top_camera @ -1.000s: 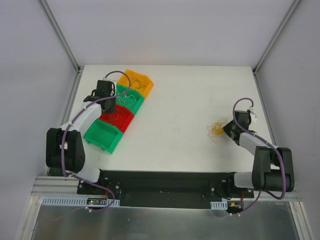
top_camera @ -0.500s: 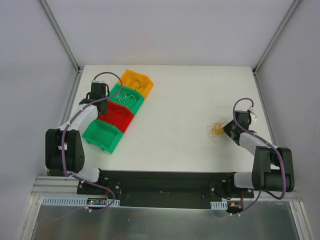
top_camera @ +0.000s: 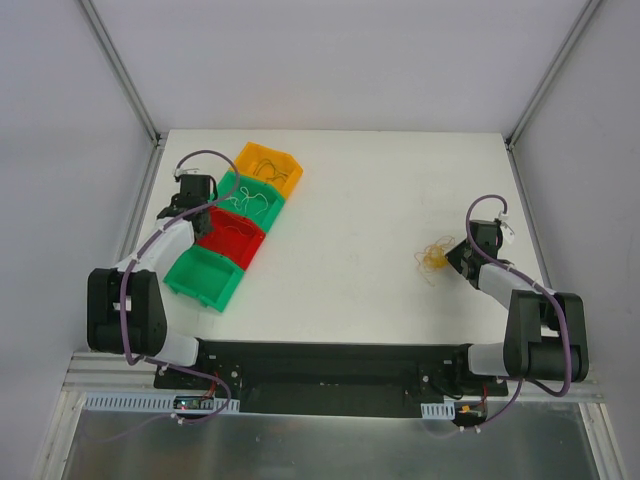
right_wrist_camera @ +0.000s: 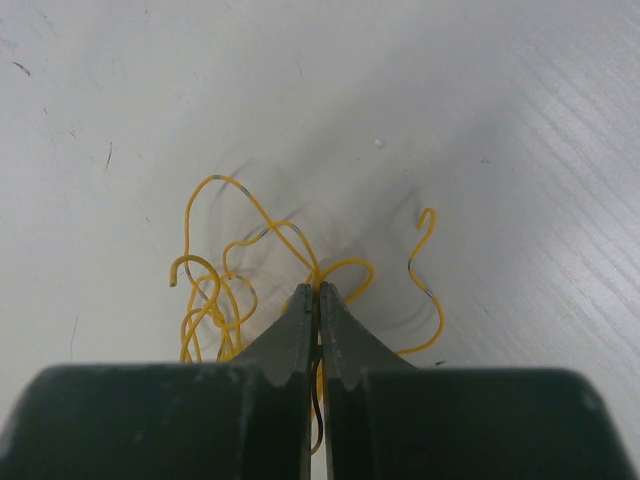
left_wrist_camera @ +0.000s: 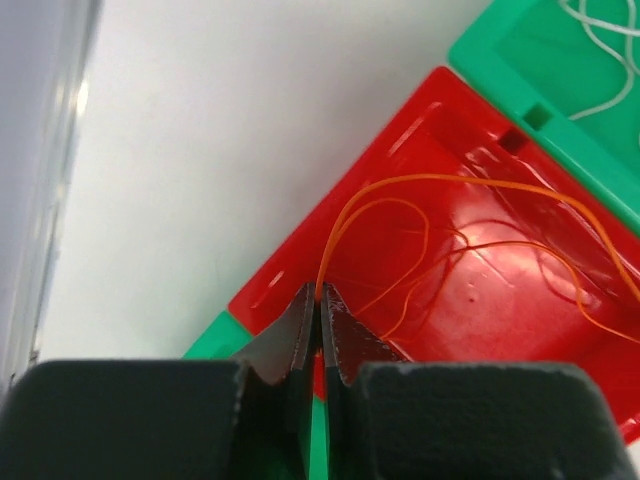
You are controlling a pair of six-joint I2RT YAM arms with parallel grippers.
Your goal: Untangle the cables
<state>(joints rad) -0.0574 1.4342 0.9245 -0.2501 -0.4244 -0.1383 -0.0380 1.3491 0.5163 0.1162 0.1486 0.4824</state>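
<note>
My left gripper (left_wrist_camera: pixel 319 295) is shut on a thin orange cable (left_wrist_camera: pixel 400 185) that loops out over the red bin (left_wrist_camera: pixel 500 310); more fine orange strands lie on the bin's floor. From above, that gripper (top_camera: pixel 193 203) hangs at the red bin's (top_camera: pixel 240 238) left edge. At the right of the table, my right gripper (right_wrist_camera: pixel 318 290) is shut on a strand of the curly yellow cables (right_wrist_camera: pixel 215 290), a small clump (top_camera: pixel 434 259) lying on the white tabletop just left of that gripper (top_camera: pixel 452 258).
Four bins stand in a diagonal row at the left: an orange-yellow bin (top_camera: pixel 268 165), a green bin (top_camera: pixel 250 197) holding pale wires (left_wrist_camera: pixel 600 25), the red one, and a near green bin (top_camera: pixel 205 275). The table's left rail (top_camera: pixel 143 205) runs close beside the left arm.
My left gripper has moved left, along the red bin's left edge, staying shut. The right arm and yellow clump have not moved.
</note>
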